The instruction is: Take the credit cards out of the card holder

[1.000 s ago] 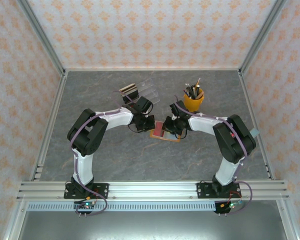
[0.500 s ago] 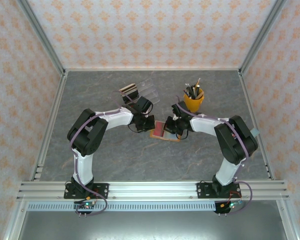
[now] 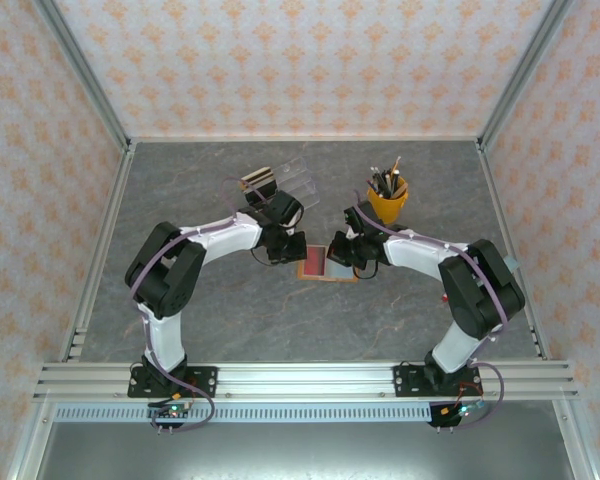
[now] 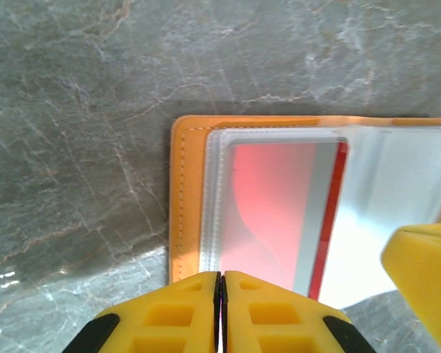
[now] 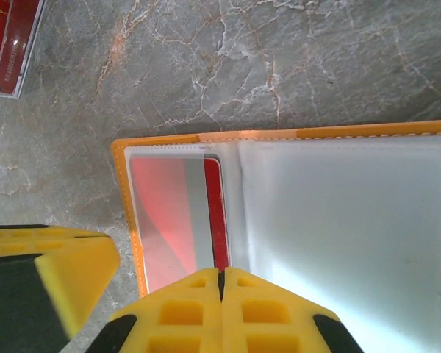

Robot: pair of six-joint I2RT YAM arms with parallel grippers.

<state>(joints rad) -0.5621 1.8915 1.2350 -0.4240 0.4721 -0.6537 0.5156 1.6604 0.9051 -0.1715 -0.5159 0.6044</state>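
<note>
Both elbows have swung outward. The open card holder [image 3: 318,264] lies flat in the middle of the surface [image 3: 230,320]. My left end effector [image 4: 220,278] and right end effector [image 5: 222,273] are each closed fingertip to fingertip at its red card [image 4: 272,213].

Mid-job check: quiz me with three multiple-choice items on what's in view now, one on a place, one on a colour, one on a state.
1. Where does the card holder lie?
A. Between the left tool and the right tool
B. At the left arm's base
C. Against the far wall

2. What colour is the card in the clear sleeve?
A. Blue
B. Red
C. Green

3. How is the card holder?
A. Folded shut
B. Open flat
C. Standing on edge

Key:
1 A: the top view shows it between the two tool tips.
2 B: both wrist views show red through the plastic.
3 B: its sleeves lie exposed inside the orange rim.
</note>
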